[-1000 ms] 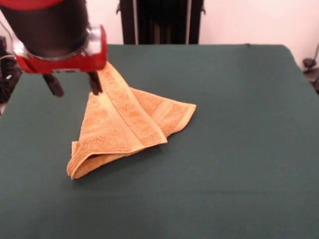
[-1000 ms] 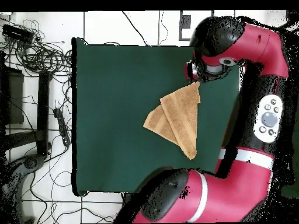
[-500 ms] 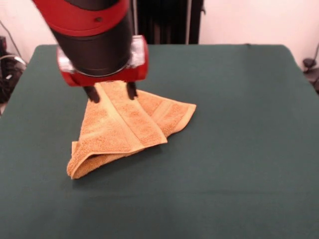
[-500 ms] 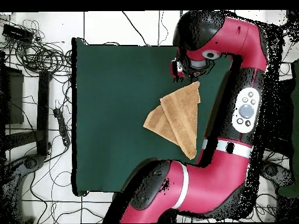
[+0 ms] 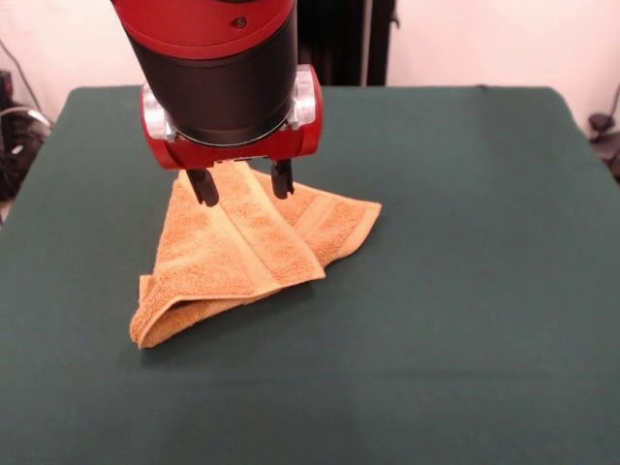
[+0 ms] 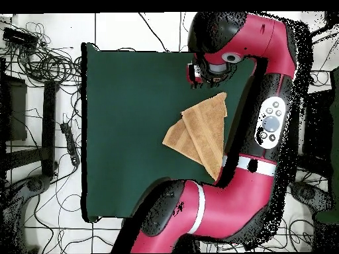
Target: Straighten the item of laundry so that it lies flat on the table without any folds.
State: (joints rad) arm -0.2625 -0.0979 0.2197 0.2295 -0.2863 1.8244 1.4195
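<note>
Towel (image 5: 237, 254): orange-tan terry, uniform tone; smoother, slightly paler woven band running across folded layers; shadowed darker orange inside open fold. Table (image 5: 465, 291): dark green cloth, plain, unpatterned. Arm (image 6: 275, 86): glossy red shell, black joint sections, white ring near lower link, grey button panel. Wrist housing (image 5: 228, 121) in front view: black cylinder, red collar, silvery edges. Gripper (image 5: 242, 184): black fingers. Floor (image 6: 40, 86) in overhead view: white tiles, dark grout lines, black cables.

Open table (image 5: 484, 291) all round, only the folded towel (image 5: 242, 252) just beside the tool (image 5: 242, 184).
</note>
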